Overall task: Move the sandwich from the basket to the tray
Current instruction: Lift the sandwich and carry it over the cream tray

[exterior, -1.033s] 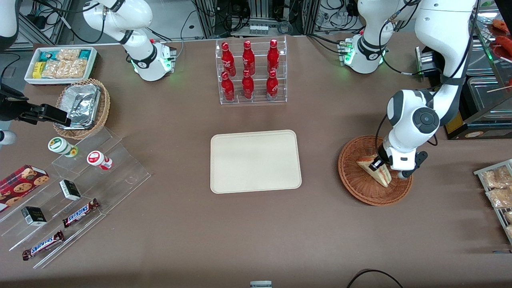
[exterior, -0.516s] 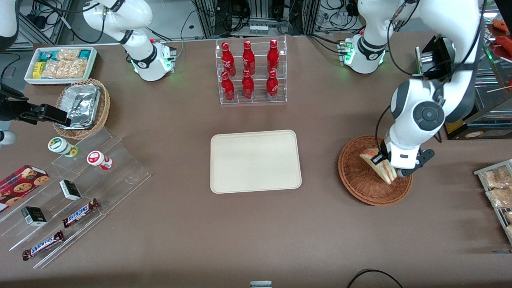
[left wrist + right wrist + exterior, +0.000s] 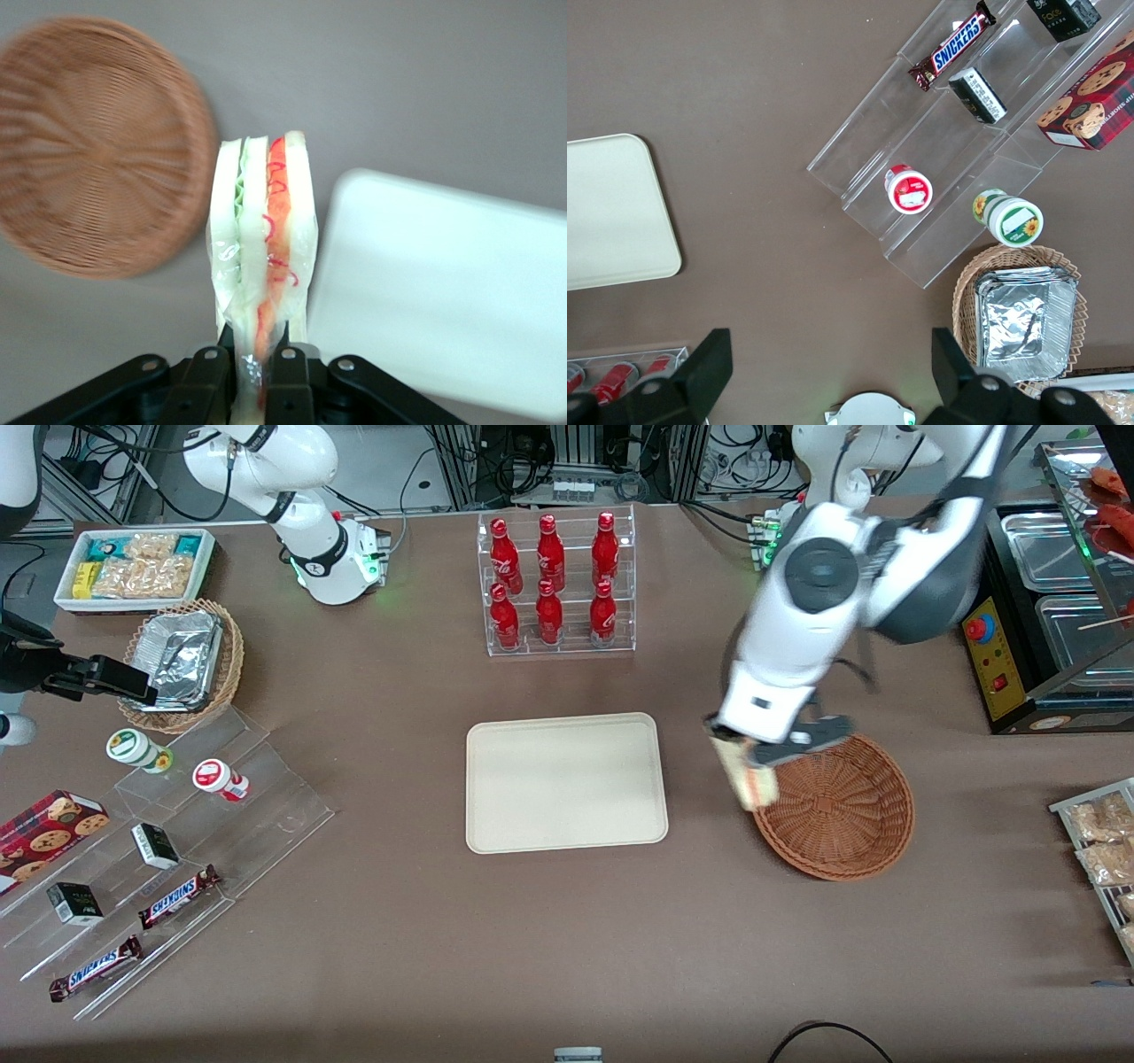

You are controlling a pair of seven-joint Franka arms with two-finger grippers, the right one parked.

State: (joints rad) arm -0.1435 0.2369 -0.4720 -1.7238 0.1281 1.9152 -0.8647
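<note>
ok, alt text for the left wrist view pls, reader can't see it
The gripper is shut on the sandwich, a wrapped wedge held upright in the air with its green and red filling edge facing the camera. Below it on the brown table are the empty basket and the tray, one to each side.

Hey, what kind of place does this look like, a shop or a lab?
Likely a lab mock-up of a snack shop: a cola bottle rack, Snickers bars on clear steps, while the gripper carries a sandwich between basket and tray.

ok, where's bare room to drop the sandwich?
The tray is bare, edge to edge. The gripper holds the sandwich over the basket rim, beside the tray. Crowded: the snack risers toward the parked arm's end.
</note>
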